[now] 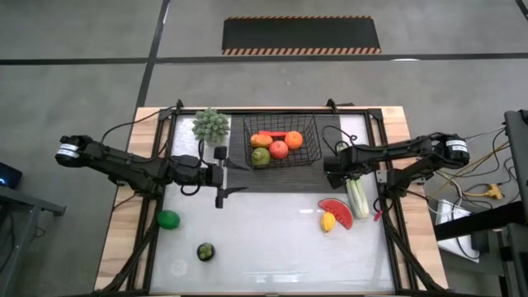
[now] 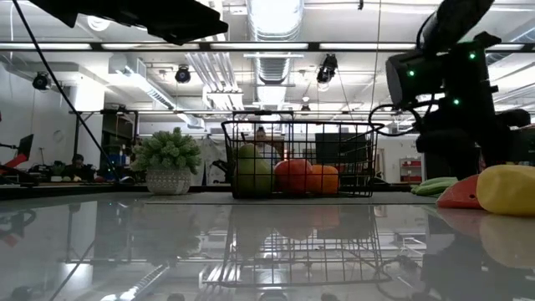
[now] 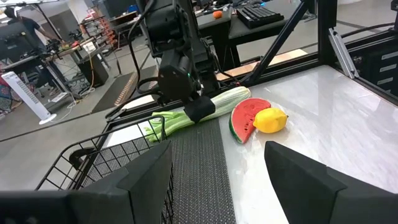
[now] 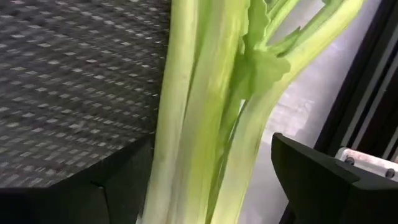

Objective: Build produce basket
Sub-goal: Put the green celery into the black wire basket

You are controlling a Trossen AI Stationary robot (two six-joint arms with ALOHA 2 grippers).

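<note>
Currently the celery (image 4: 205, 118) is straddled by the open right claw (image 1: 351, 177) at the mat's edge, right of the basket (image 1: 285, 144); an off-centre closure could pivot it away.

Celery (image 4: 205, 124) ends beyond the frame edges

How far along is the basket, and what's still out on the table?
Done: the basket holds five pieces, including an orange. In hand: the right tool is open around the celery. Left: celery, watermelon, lemon, lime and dark fruit. The left tool waits open.
</note>
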